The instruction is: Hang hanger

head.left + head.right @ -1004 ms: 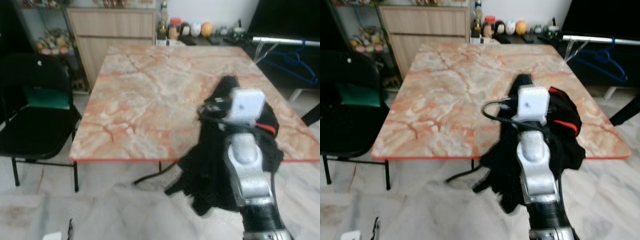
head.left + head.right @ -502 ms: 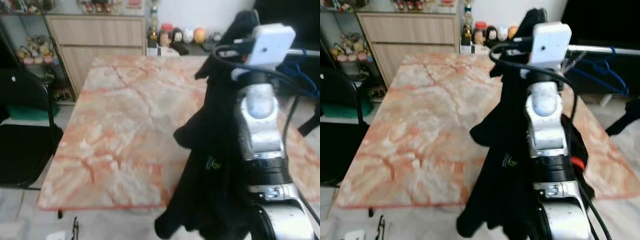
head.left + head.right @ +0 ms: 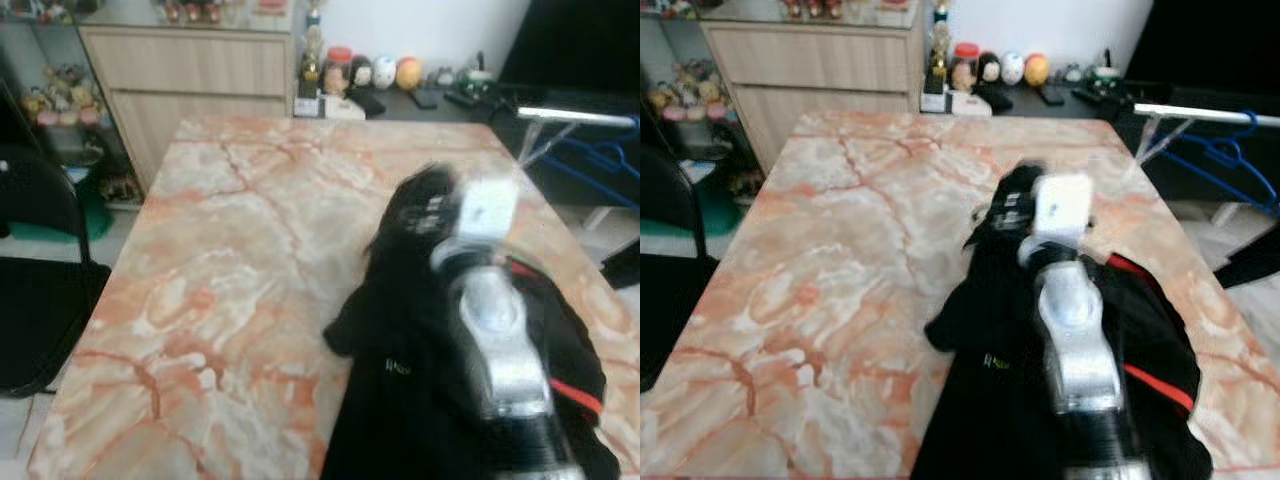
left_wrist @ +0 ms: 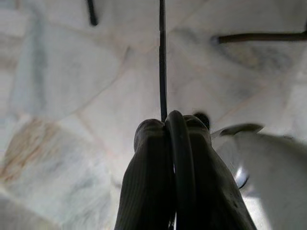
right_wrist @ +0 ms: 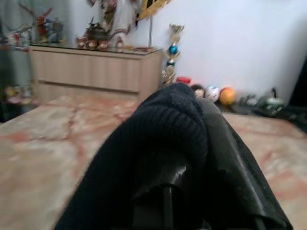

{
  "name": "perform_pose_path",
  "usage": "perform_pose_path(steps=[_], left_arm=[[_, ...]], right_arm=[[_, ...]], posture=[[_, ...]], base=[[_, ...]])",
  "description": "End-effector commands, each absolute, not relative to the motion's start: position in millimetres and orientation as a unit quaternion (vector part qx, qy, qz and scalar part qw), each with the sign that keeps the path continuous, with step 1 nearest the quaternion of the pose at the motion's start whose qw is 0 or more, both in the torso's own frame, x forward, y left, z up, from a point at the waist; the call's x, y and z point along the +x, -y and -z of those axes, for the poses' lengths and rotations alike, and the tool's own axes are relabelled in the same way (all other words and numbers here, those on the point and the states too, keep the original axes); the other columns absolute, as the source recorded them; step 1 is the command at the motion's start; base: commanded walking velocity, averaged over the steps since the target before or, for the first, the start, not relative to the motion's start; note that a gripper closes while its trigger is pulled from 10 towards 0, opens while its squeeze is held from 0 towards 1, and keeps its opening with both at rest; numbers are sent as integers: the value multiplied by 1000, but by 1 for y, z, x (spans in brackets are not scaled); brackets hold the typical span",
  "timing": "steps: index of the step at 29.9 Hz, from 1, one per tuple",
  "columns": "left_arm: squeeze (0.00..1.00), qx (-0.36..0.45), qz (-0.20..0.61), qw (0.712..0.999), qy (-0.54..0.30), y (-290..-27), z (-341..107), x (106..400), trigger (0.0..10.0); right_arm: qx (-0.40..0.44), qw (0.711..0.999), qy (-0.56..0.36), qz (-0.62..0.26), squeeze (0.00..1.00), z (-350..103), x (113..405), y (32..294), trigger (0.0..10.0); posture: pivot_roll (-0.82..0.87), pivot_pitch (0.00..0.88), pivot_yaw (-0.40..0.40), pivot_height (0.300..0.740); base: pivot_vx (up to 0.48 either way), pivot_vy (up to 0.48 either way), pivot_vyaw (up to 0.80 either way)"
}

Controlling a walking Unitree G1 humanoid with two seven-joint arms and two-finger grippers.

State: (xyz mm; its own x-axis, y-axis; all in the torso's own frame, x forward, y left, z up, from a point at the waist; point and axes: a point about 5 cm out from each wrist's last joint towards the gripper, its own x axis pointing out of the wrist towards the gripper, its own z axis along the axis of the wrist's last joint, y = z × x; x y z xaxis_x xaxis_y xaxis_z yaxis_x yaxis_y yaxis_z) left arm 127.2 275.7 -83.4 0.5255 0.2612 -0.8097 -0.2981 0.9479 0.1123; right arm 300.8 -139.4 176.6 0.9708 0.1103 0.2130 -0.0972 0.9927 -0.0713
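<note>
Right tool (image 3: pixel 425 205) clamped on black garment (image 3: pixel 990 340) over table (image 3: pixel 220 250); fingertips buried in cloth, hanger hidden. Left tool (image 4: pixel 168 143) closed.

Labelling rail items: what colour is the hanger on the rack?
Blue; the hanger shows best in the right eye view.

Ahead of the right gripper's fingers (image 5: pixel 225 158) the marble table (image 3: pixel 220 260) lies bare up to the wooden cabinet (image 3: pixel 190 70) and small ornaments (image 3: pixel 370 72). Black cloth (image 3: pixel 990 350) drapes over them. Off to their right stands a rail (image 3: pixel 1200 113) with blue hangers (image 3: pixel 1230 165).
</note>
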Motion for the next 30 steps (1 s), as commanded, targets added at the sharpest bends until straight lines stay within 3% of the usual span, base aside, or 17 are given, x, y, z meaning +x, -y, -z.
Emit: perform_pose_path(steps=[1, 11, 18, 19, 20, 21, 30], left_arm=[[0, -17, -164, 870, -464, -277, 84, 124, 10000], [0, -4, -152, 869, -470, -278, 84, 123, 10000], [0, 2, -141, 868, -475, -278, 84, 122, 10000], [0, 3, -139, 868, -476, -278, 85, 122, 10000], [0, 3, -139, 868, -476, -278, 85, 121, 10000], [0, 3, -139, 868, -476, -278, 85, 121, 10000], [0, 5, -133, 866, -482, -278, 85, 120, 10000]], right_arm=[[-22, 992, 116, -49, 0, -182, 289, 144, 10000], [-25, 999, 42, 7, 0, -162, 244, 162, 10000], [-25, 1000, 12, 14, 0, -147, 234, 166, 10000], [-23, 1000, 9, 18, 596, -146, 235, 168, 10000], [-25, 999, 9, 19, 596, -145, 236, 168, 10000], [-23, 1000, 6, 19, 1000, -144, 236, 167, 10000], [-16, 1000, -3, 0, 1000, -144, 232, 156, 10000]], posture=[[4, 0, -40, 740], [-20, 0, -50, 740], [-30, 0, -44, 740], [-27, 0, -46, 740], [-27, 0, -46, 740], [-23, 0, -49, 740], [-23, 0, -48, 740]], base=[[0, 0, 0], [0, 0, 0], [0, 0, 0], [0, 0, 0], [0, 0, 0], [0, 0, 0], [0, 0, 0]])
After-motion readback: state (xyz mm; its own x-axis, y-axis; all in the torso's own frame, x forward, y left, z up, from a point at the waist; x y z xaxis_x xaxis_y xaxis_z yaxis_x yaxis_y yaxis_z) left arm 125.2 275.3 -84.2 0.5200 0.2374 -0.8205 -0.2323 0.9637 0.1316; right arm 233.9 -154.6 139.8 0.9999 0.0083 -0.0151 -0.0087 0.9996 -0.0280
